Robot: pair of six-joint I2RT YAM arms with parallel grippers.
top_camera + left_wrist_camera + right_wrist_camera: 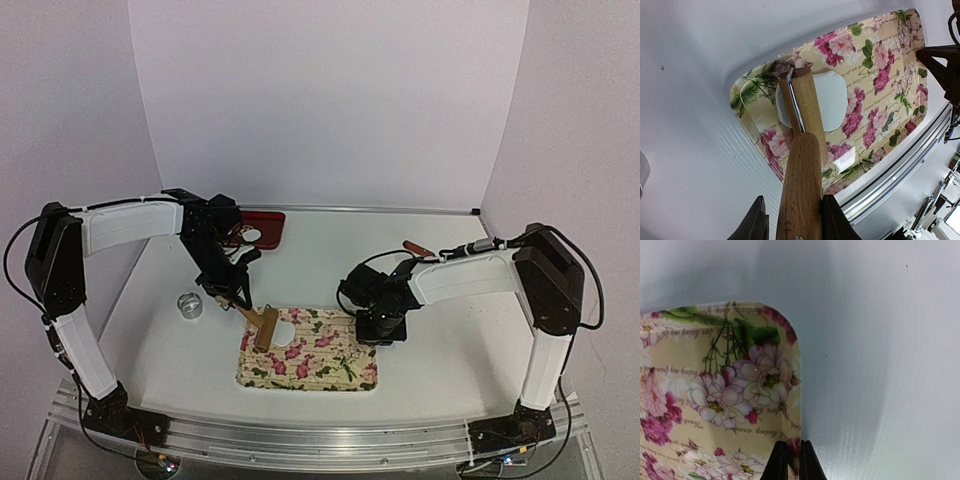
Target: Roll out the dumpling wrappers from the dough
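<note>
Flat white dough sheet (832, 102) on floral tray (900, 75), partly under roller (805, 105)

The near tray (330, 372) lies on the table (450, 370), midway between the two arms. The dough piece (832, 97) lies in the tray's 9 o'clock end. The roller (265, 327) rests on the dough, its handle running toward 10 o'clock into the left gripper (238, 298). The right gripper (380, 328) sits on the tray's rim near its 2 o'clock corner. The ring cutter (190, 305) stands on the table at 10 o'clock from the tray, apart from it. The far tray (272, 228) lies at 11 o'clock, well behind.
</note>
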